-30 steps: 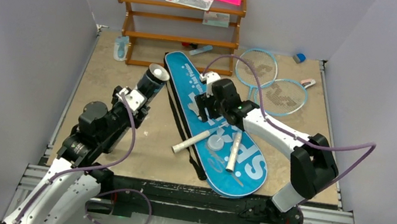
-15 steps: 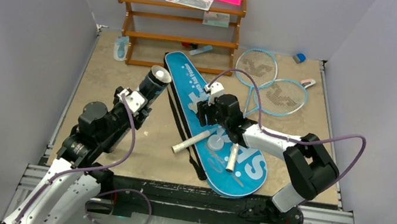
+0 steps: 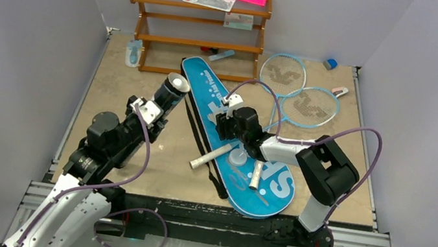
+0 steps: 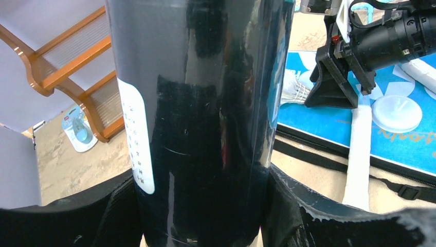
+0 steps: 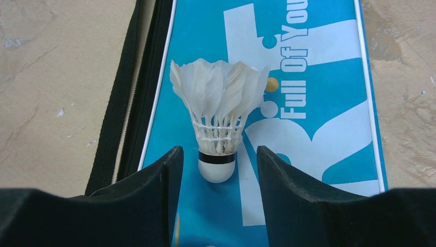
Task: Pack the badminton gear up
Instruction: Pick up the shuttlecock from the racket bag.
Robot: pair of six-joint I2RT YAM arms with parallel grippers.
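Between the right jaws lies a shuttlecock (image 5: 217, 123), untouched.

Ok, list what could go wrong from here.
1. The right gripper straddles the shuttlecock at its rounded cork; closing there might squirt it out, and a grip higher up would likely crush the feathers.
2. The left gripper holds the glossy tube tilted; it may slip.

White-shelled left arm (image 3: 70, 206) and right arm (image 3: 284, 150) have black joints, purple cables (image 3: 147, 152), and seemingly rubbery black claw fingers (image 5: 154, 200).
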